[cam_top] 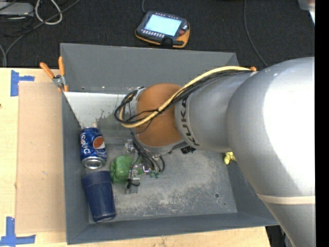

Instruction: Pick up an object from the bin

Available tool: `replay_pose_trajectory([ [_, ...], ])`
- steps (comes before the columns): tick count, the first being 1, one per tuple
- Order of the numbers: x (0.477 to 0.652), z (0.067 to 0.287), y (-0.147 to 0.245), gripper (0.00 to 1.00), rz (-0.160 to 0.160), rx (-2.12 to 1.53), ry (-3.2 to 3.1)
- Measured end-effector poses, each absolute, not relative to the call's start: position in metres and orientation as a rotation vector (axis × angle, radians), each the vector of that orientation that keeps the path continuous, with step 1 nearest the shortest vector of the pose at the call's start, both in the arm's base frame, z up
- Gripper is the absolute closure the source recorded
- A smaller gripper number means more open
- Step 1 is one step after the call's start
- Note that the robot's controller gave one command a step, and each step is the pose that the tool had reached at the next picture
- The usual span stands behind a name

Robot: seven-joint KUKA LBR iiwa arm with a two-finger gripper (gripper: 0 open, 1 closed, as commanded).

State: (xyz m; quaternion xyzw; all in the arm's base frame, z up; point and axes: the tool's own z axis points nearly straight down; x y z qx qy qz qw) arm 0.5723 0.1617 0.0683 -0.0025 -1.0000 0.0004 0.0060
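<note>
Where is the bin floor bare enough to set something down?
Bare: the floor right of the claw, toward the front wall. Crowded: the left side, where Pepsi can, dark blue cup and green lump cluster.

To the view's left of the end effector crowd a green lump, a blue soda can and a dark blue cup; the bin floor on its other side lies open.
</note>
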Motion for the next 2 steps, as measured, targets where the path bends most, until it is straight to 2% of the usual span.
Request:
replay_pose_trajectory([
  [1, 0.595, 0.07, 0.176, 0.0, -0.01, 0.304, -3.147],
  [2, 0.574, 0.07, 0.163, 1.0, -0.004, -0.005, -3.135],
])
